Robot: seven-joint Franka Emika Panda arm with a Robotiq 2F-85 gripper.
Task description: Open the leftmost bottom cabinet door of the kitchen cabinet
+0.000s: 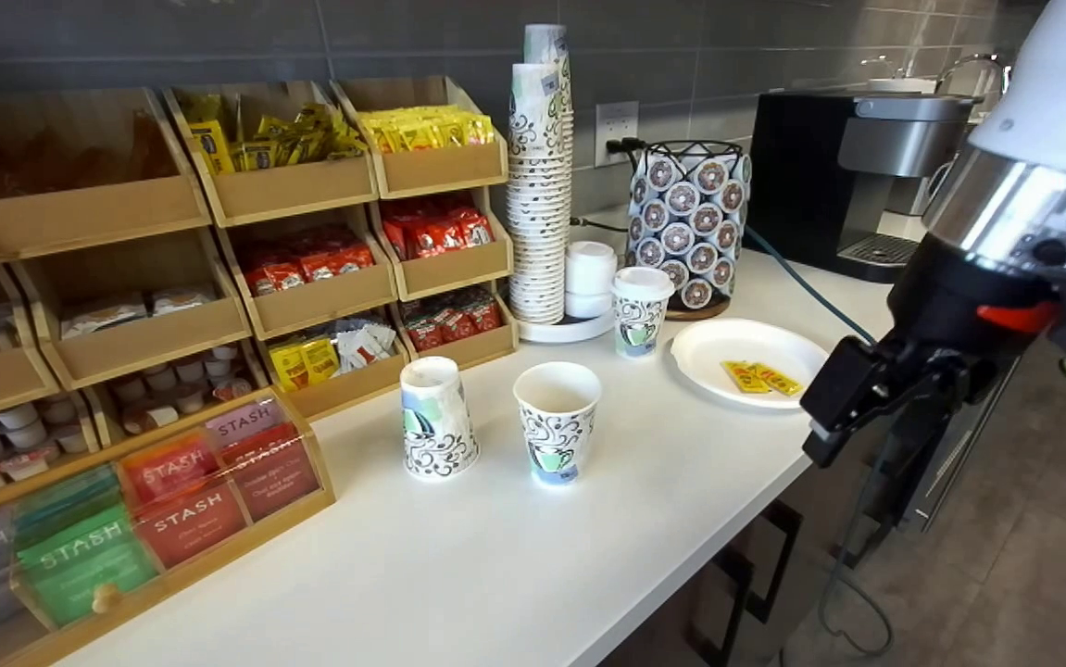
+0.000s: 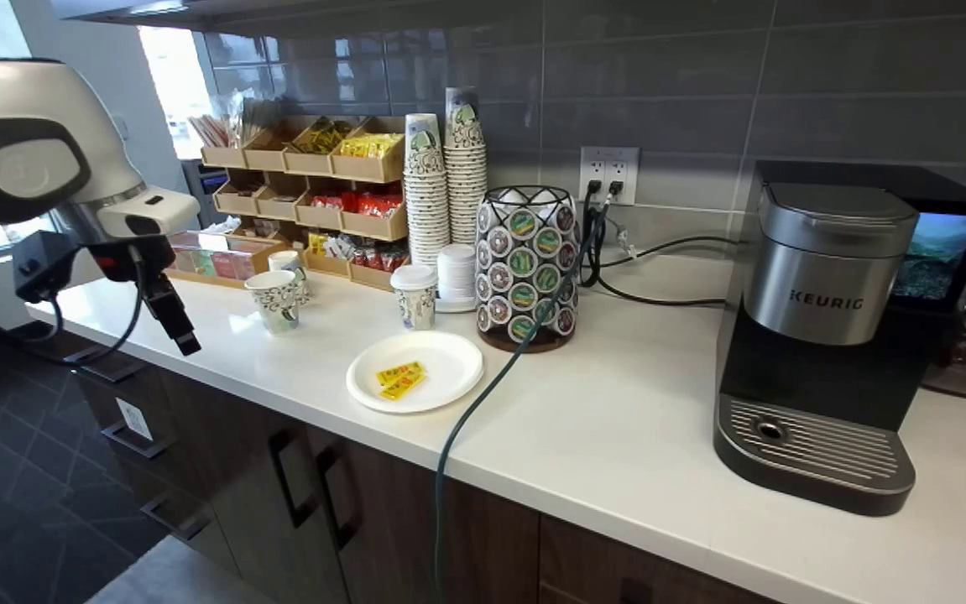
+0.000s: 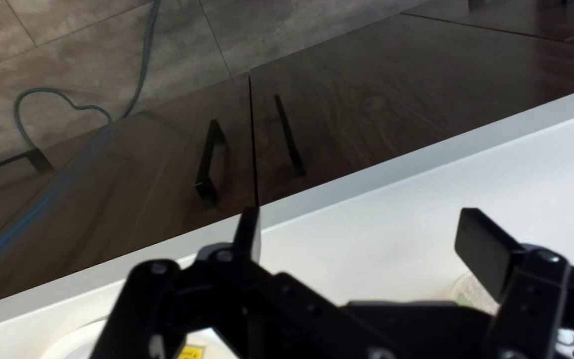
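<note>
Black gripper (image 3: 359, 227), spread wide and empty: liable to hook the wrong handle (image 3: 207, 155), fixed so close beside the left door (image 2: 239, 478).

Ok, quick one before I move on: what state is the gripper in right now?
Gripper: open, holding nothing; the wrist view shows its jaws wide apart.
</note>
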